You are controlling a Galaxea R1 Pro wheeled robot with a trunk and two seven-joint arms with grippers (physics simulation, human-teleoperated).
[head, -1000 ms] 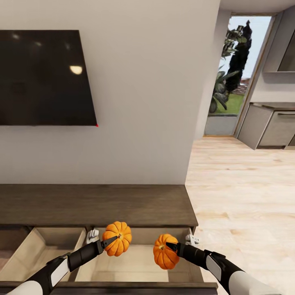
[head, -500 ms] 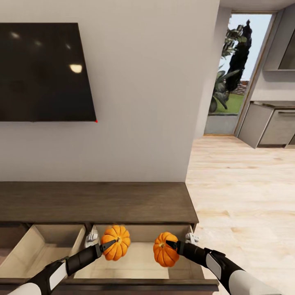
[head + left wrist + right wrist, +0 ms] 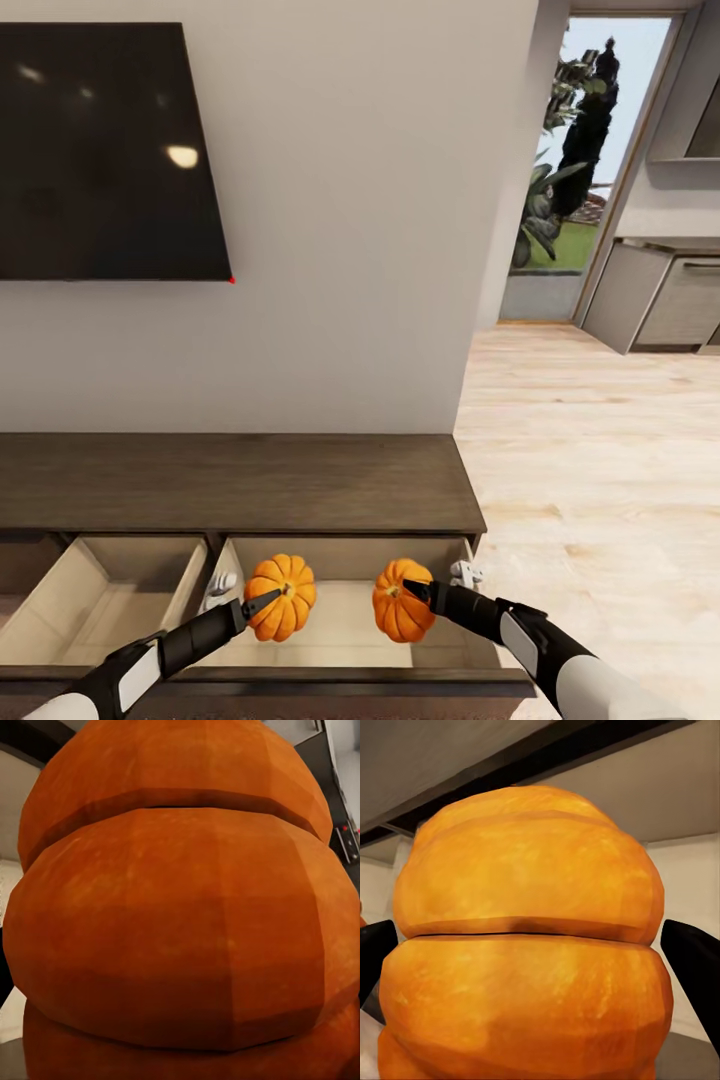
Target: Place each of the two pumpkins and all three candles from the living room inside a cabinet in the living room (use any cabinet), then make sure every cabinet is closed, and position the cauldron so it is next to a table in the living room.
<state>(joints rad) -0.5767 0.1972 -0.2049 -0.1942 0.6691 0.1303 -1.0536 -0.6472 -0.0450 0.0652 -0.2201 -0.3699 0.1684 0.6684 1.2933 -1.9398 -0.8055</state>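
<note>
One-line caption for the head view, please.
Left gripper and right gripper each hold a pumpkin over the cabinet's open drawer.

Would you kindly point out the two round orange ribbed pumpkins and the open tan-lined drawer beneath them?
Left orange ribbed pumpkin [image 3: 281, 598]: head view, its front ribs.
Right orange ribbed pumpkin [image 3: 400, 603]: head view, its front.
Open tan-lined drawer [image 3: 345, 625]: head view, its bare floor.

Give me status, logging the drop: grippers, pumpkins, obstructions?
Left gripper, right gripper each shut on a pumpkin. Both over the open drawer. Nothing blocking.
</note>
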